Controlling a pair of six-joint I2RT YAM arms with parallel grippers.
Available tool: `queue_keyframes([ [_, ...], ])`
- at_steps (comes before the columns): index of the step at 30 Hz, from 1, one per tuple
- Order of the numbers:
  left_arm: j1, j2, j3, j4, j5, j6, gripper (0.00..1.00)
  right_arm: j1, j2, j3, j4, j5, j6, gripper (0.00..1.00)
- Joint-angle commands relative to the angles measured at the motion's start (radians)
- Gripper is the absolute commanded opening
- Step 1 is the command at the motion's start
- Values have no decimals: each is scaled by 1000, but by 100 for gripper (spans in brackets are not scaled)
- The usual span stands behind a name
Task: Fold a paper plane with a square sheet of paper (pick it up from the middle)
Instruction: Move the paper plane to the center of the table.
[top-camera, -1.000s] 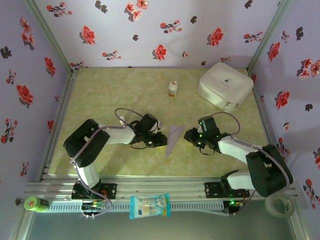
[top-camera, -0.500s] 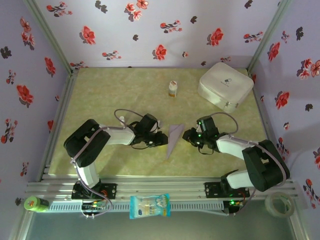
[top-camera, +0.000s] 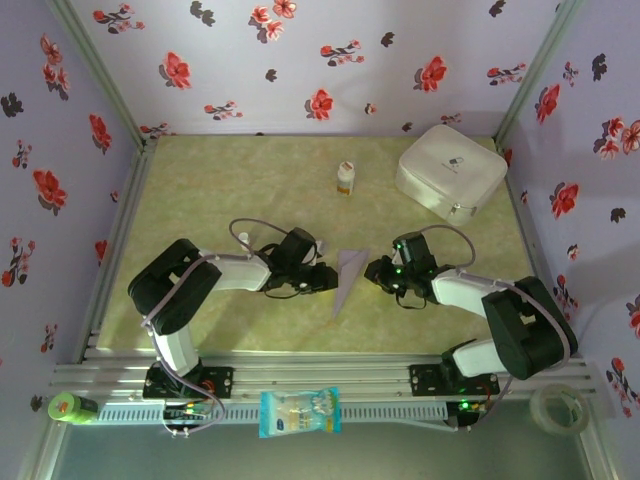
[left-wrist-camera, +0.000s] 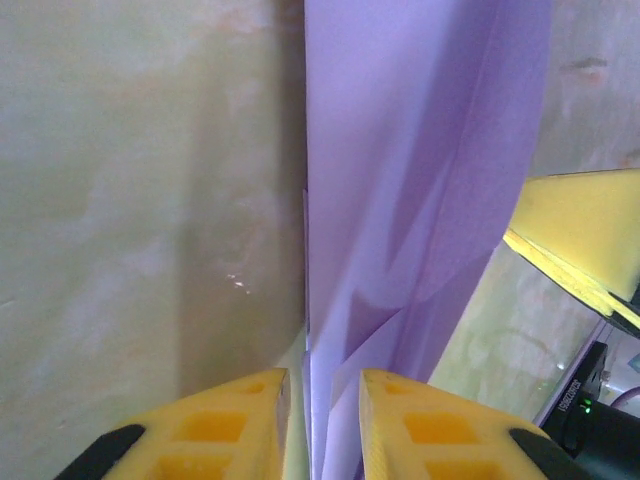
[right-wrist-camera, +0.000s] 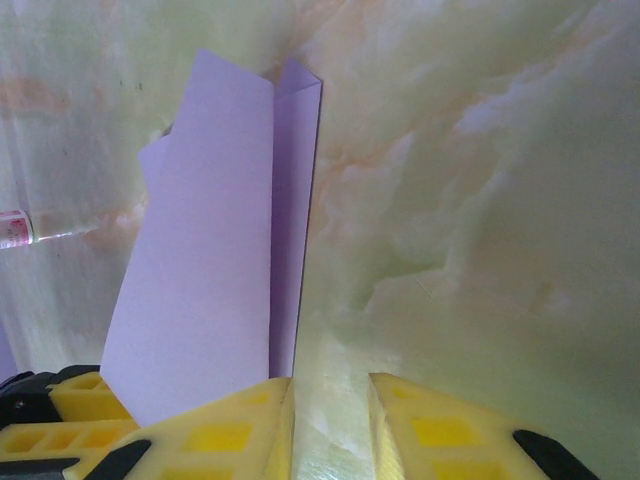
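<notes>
Both grippers sit low on the near side of the small white bottle (top-camera: 345, 179), well apart from it, with the paper plane (top-camera: 346, 277) lying on the table between them. Its nose is the nearest part: it points back toward me and a little left of the bottle's line. The wide tail faces the bottle, so the long axis runs near to far with a slight tilt.

Left of that line, the left gripper (top-camera: 324, 281) has its jaws a narrow way apart with the plane's lengthwise fold standing in the gap; I cannot tell whether it really pinches. Right of the line, the right gripper (top-camera: 375, 272) holds nothing, its jaws slightly parted over bare table and one finger at the paper's edge.

I judge the dart shape mostly made and a late lengthwise crease to be the step in hand. Next I need steady inward pressure along the ridge, without dragging the nose sideways.
</notes>
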Motion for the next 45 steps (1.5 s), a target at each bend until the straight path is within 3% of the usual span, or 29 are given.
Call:
queue_keyframes([
  [1,-16,28,21,15,36,0,23,6,9,-5,16,-9,7,25],
  [15,-34,70,49,30,80,-3,24,15,38,-11,49,-36,16,25],
  [25,-35,35,51,25,73,11,7,18,38,-9,48,-35,15,25],
  [29,-37,-47,52,-88,-57,32,4,18,8,-1,20,-9,9,25],
  [32,-36,-114,103,-356,-291,51,7,18,-23,0,-9,18,3,25],
  [36,-39,-142,173,-629,-515,93,6,18,-40,8,-31,35,-5,26],
  [39,-40,-140,207,-719,-577,113,7,18,-34,22,-33,31,-7,26],
  [45,-42,-110,230,-748,-578,116,7,25,-21,39,-28,29,-5,26],
])
